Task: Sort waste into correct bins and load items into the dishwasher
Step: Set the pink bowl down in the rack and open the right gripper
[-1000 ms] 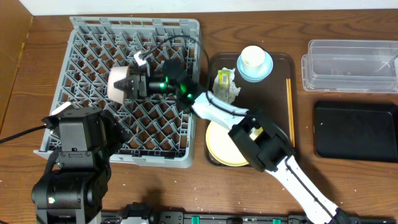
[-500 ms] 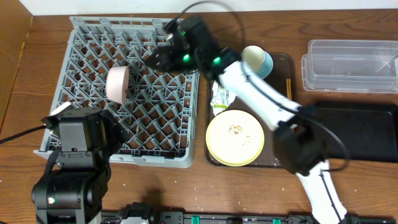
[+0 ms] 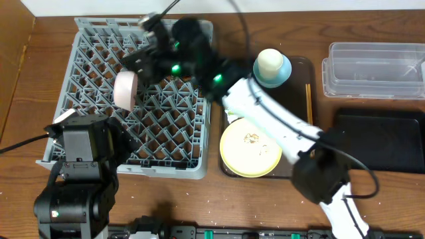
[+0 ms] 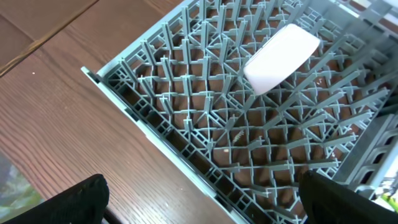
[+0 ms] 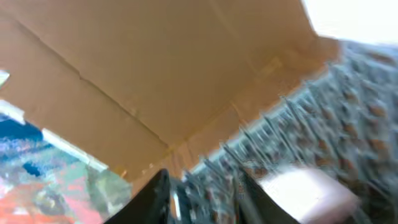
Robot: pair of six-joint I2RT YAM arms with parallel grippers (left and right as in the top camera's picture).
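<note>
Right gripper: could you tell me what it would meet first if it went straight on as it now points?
Probably the dish rack's lattice, seen between its fingers; past that, the brown board. The white bowl lies off-line. Blur leaves depth unclear.

I see a grey lattice dish rack (image 3: 93,40) on the left, with a white bowl (image 3: 125,89) standing on edge inside. To its right, a pale yellow plate (image 3: 251,156) lies flat, carrying pale scraps (image 3: 251,138). Behind it, a cream cup (image 3: 269,61) sits in a light blue bowl (image 3: 286,70). Thin chopsticks (image 3: 309,109) lie alongside. A clear tub (image 3: 375,70) and a black tub (image 3: 382,139) sit far right.
</note>
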